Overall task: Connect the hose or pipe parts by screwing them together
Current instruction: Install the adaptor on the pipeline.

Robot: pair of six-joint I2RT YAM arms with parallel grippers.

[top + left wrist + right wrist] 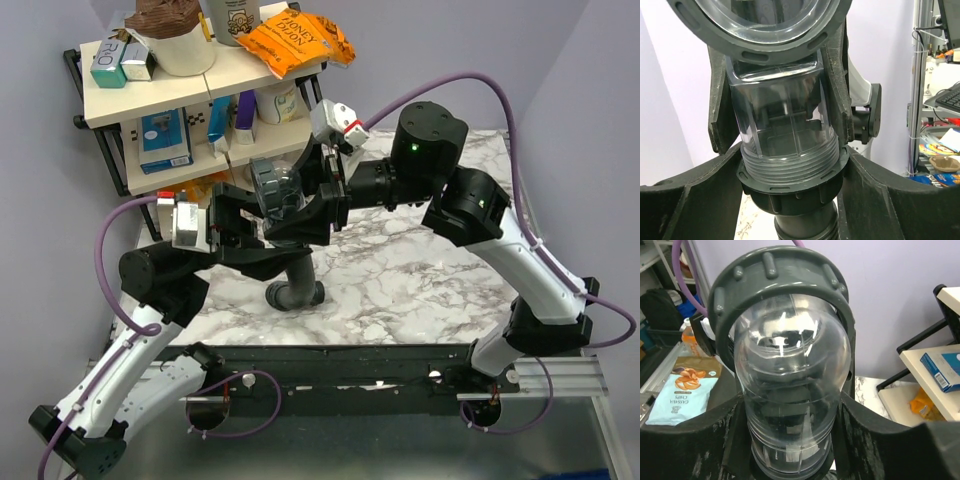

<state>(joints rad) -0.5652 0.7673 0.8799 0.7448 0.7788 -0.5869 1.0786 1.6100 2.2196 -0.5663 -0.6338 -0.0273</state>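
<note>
Nearest the arm bases, well above the marbled tabletop (420, 280) hangs the low end of the grey pipe elbow (295, 285), whose round mouth opens toward the left. That mouth does not rest on the surface but hangs clear of it. The elbow rises into the held assembly, which sits above the left half of the tabletop between the two arms. The left end effector (792, 167) reaches in from the left, its two dark fingers pressed against opposite sides of the grey ring nut (790, 187). That nut sits at the bottom of the clear cylinder (782, 120), with several of the cylinder's threads showing above the nut's rim. The right end effector (790, 415) comes in from the right and a little higher, its fingers lying against both sides of the clear cylinder's body. Above that grip the cylinder ends in a rounded dome ringed by a grey ribbed collar (775, 270). Behind the assembly, at the far left edge, stands a shelf (150, 95) stacked with boxes, with an orange snack bag (295, 40) on top.
</note>
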